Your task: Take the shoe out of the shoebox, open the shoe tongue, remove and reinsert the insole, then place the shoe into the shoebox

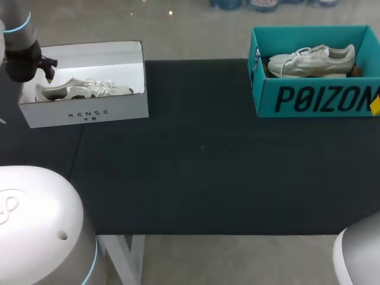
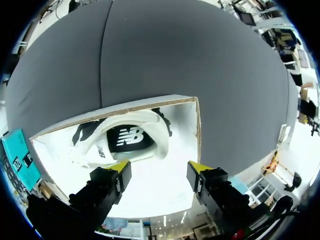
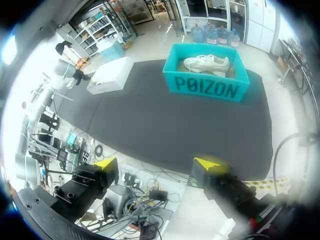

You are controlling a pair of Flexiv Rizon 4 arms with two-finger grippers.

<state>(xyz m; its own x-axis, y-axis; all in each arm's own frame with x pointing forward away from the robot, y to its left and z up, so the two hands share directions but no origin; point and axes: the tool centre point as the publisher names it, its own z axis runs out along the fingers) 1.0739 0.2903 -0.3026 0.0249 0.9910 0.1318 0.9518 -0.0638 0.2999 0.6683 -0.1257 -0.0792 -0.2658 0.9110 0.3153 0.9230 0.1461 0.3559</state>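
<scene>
Left wrist view: left claw (image 2: 159, 169) wide open, holding nothing, hanging over the white box (image 2: 180, 130), shoe (image 2: 125, 140) inside just ahead of it, lying lengthwise along the finger-to-finger line.

Print: wht shoebox (image 1: 122, 110), teal shoebox (image 1: 266, 100)

The left arm (image 1: 18, 47) comes in at the far left, its dark wrist angled downward. The left gripper (image 2: 159, 169) points down, its yellow-tipped fingers spread apart with nothing gripped. The right gripper (image 3: 157, 165) hangs high at the near side, its fingers likewise wide apart and empty.
</scene>
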